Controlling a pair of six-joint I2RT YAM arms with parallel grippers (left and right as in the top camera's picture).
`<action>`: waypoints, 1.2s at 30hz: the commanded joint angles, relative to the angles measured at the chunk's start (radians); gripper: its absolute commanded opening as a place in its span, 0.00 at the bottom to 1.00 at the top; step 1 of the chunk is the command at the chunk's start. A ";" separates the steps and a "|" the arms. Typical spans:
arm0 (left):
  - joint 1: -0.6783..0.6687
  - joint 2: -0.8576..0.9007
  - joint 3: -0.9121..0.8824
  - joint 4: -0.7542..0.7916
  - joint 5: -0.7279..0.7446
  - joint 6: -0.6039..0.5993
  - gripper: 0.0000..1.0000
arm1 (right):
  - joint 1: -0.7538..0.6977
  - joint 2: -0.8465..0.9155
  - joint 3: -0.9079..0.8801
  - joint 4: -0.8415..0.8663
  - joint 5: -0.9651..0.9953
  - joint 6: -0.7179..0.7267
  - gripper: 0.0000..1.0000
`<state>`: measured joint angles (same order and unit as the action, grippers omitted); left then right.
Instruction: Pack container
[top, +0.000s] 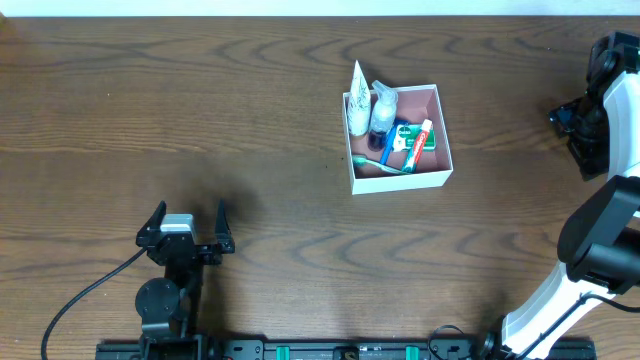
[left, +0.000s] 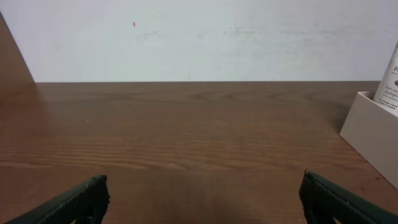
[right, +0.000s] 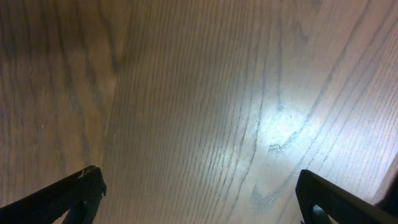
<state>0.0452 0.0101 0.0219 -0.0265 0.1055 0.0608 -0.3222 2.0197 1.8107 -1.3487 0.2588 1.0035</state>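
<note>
The container (top: 436, 102) is a square white-walled box with a pink inside, right of the table's middle. It holds a white tube (top: 357, 98), a small clear bottle (top: 381, 108), a toothbrush (top: 388, 146), a red-and-white tube (top: 418, 142) and a green-and-white packet (top: 428, 140). Its white wall (left: 373, 132) and the white tube (left: 390, 81) show at the right edge of the left wrist view. My left gripper (top: 189, 225) is open and empty near the front left. My right gripper (top: 570, 128) is at the far right edge, open and empty over bare wood (right: 199, 112).
The wooden table (top: 200, 110) runs to a white wall (left: 199, 37) at the back. A black cable (top: 80, 295) trails from the left gripper's wrist at the front.
</note>
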 joint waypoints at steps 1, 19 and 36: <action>0.006 -0.006 -0.018 -0.032 0.018 0.017 0.98 | 0.024 -0.088 0.005 -0.002 0.014 0.013 0.99; 0.006 -0.006 -0.018 -0.032 0.018 0.017 0.98 | 0.486 -0.793 0.005 -0.002 0.014 0.013 0.99; 0.006 -0.006 -0.018 -0.032 0.018 0.017 0.98 | 0.404 -1.265 -0.516 0.126 0.089 0.013 0.99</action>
<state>0.0452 0.0105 0.0223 -0.0273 0.1055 0.0608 0.0910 0.8036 1.3727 -1.2560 0.3035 1.0080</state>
